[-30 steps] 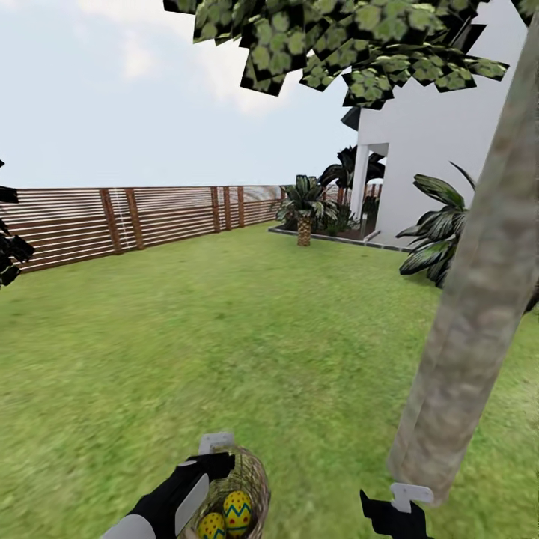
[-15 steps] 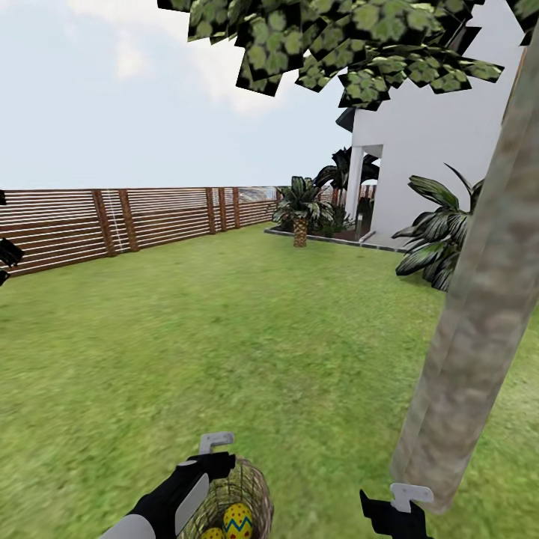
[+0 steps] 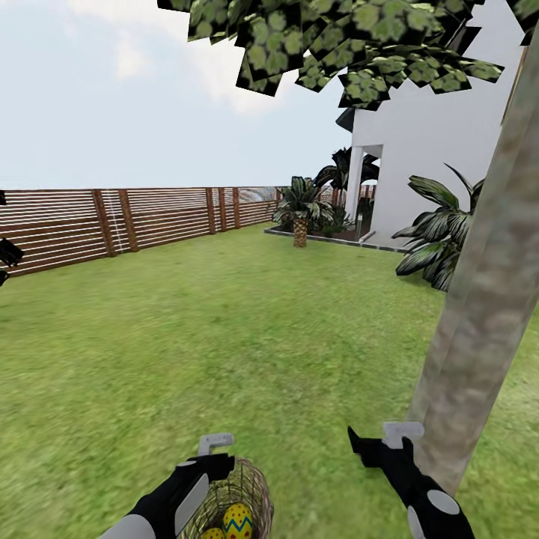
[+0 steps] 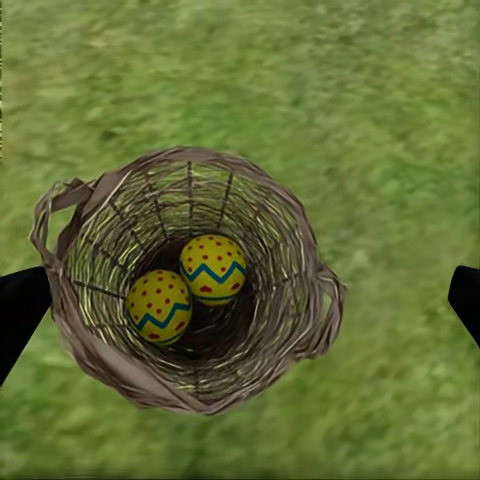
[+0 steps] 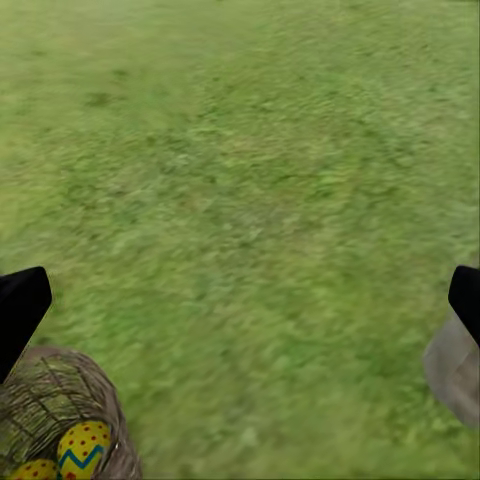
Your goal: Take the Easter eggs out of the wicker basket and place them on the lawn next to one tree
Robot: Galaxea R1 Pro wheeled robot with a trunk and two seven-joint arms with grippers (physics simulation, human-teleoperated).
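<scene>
Head view: wide lawn point(image 3: 224, 329) runs out to a brown slatted fence point(image 3: 135, 217) at the far edge, white house point(image 3: 442, 150) at the far right with short palms point(image 3: 301, 206) before it. Tree point(image 3: 479, 314) trunk rises from the grass at the right, leaning, leafy canopy overhead. Wicker basket point(image 3: 251, 483) sits on the grass at the near edge, two Easter eggs point(image 3: 237, 520) visible inside. Left gripper point(image 3: 213, 453) is at the basket's near-left rim; can't tell from here if it touches. Right gripper point(image 3: 382, 442) is above the grass just beside the trunk base, apart from the basket.

Left wrist view: looks straight down into the basket point(image 4: 290, 330). Two eggs point(image 4: 213, 268) lie side by side on its bottom, touching. Loop handles at the rim on two sides. Both black fingertips point(image 4: 20, 310) sit wide apart at the frame edges, outside the rim, nothing between them, so the left hand is released and empty.

Right wrist view: mostly grass point(image 5: 260, 200). Basket point(image 5: 60, 410) in one corner with two eggs point(image 5: 82, 450) partly seen, grey trunk point(image 5: 455, 365) at the opposite edge. Fingertips point(image 5: 20, 305) spread wide, grasping nothing; right hand is released.
</scene>
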